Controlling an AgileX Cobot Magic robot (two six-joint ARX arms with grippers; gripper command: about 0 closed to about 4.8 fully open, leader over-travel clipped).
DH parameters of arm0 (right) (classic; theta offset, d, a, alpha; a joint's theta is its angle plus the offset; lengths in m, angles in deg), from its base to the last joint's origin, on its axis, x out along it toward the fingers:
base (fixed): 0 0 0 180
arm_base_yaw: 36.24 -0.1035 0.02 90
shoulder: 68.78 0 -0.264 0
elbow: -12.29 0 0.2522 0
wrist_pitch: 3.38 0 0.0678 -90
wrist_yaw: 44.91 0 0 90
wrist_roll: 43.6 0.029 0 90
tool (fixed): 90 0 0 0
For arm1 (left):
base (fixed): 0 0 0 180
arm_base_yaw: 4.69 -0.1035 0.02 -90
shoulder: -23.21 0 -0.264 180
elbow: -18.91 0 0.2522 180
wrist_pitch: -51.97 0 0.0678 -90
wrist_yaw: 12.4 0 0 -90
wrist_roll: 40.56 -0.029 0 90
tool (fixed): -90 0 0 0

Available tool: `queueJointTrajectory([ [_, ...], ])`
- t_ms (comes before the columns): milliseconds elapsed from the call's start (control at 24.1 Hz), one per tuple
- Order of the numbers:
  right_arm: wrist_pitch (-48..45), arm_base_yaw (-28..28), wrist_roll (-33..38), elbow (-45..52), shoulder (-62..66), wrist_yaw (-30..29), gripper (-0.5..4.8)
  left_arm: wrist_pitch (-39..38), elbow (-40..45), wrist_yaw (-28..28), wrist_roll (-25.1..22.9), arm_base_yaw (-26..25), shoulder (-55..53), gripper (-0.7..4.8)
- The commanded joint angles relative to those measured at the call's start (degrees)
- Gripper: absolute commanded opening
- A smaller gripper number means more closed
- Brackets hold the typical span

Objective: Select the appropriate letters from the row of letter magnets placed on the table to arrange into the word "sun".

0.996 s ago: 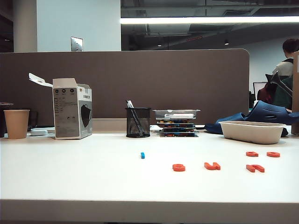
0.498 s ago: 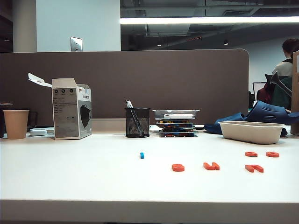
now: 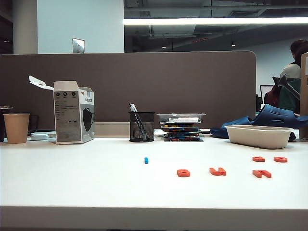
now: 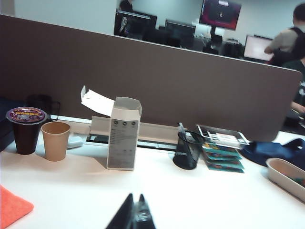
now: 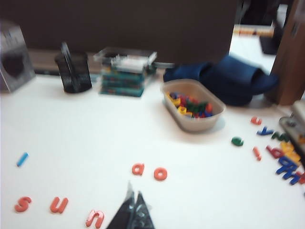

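Letter magnets (image 3: 217, 171) unmoved since earlier, left gripper (image 4: 134, 215), right gripper (image 5: 135, 210) fingers together

Orange-red letters s (image 5: 22, 204), u (image 5: 58, 205), n (image 5: 95, 218) flat in a row on the white table (image 3: 72, 178).

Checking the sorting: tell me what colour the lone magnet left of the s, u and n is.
Blue: the lone magnet is a small blue stick, clearest in the right wrist view; the s, u and n are orange-red.
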Motion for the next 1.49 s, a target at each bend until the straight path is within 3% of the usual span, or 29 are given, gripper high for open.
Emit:
queueJointTrajectory([
  [42, -12.9, -0.2, 0.9, 4.4, -0.6, -0.2, -0.08, 9.4, 5.5, -0.2, -0.1, -0.1, -0.1, -0.05],
  [374, -29.6, -0.2, 1.5, 19.4, -0.6, 0.3, -0.08, 28.4, 24.7, -0.2, -1.1, -0.1, 0.0, -0.05],
  [540, -34.0, -0.2, 1.2, 24.8, -0.6, 0.4, -0.08, 34.6, 31.3, -0.1, -1.1, -0.1, 0.0, -0.05],
  [664, -32.1, -0.2, -1.6, 24.6, -0.5, 1.1, -0.07, 40.4, 36.3, -0.1, -1.2, 0.0, 0.0, -0.05],
  [872, -32.0, -0.2, -1.7, 24.6, -0.5, 1.1, -0.05, 39.7, 36.8, 0.1, -1.7, -0.1, 0.0, -0.05],
  [996, -32.1, -0.2, -1.7, 24.6, -0.5, 1.1, 0.26, 40.2, 36.8, 0.1, -1.1, -0.1, 0.0, -0.05],
  [1494, -32.0, -0.1, -1.7, 24.6, -0.5, 1.1, 0.27, 38.8, 36.8, 0.1, -1.2, -0.1, 0.0, -0.05],
])
